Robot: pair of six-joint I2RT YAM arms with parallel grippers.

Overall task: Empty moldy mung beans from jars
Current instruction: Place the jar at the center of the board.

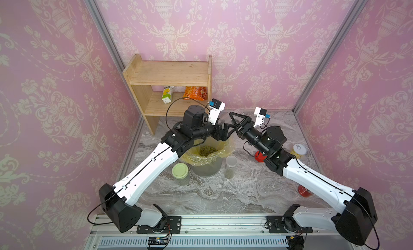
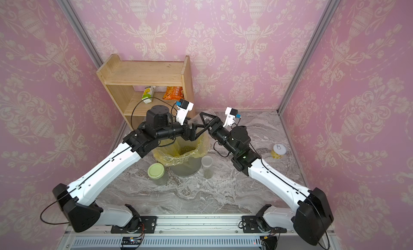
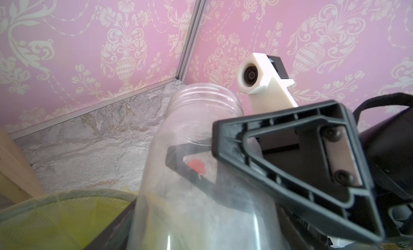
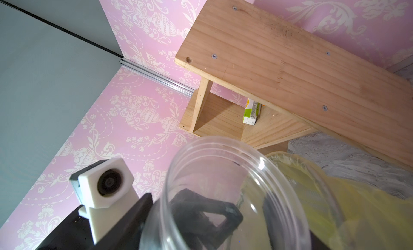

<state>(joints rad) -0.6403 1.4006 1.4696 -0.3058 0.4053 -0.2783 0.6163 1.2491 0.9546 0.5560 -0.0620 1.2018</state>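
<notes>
An empty, lidless clear jar (image 2: 202, 117) (image 3: 196, 130) (image 4: 223, 170) hangs tilted above the bin (image 1: 207, 168), between both grippers. My right gripper (image 1: 232, 117) (image 2: 204, 117) is shut on it, one finger on each side. The jar also sits between the jaws of my left gripper (image 1: 226, 130) (image 3: 201, 226); I cannot see whether they press it. Mung beans (image 1: 207, 150) (image 2: 186, 149) lie piled in the bin's yellow bag (image 1: 225, 146). In front stand a wide jar with a pale green lid (image 1: 180, 170) and a slim jar with a whitish lid (image 1: 230, 162), both holding beans.
A wooden shelf (image 1: 169, 76) stands at the back left with a carton (image 1: 167, 94) and a snack bag (image 1: 196, 92). A yellow tin (image 1: 299, 150) stands at the right. A red lid-like piece (image 1: 259, 156) and another red object (image 1: 304, 190) show beside my right arm.
</notes>
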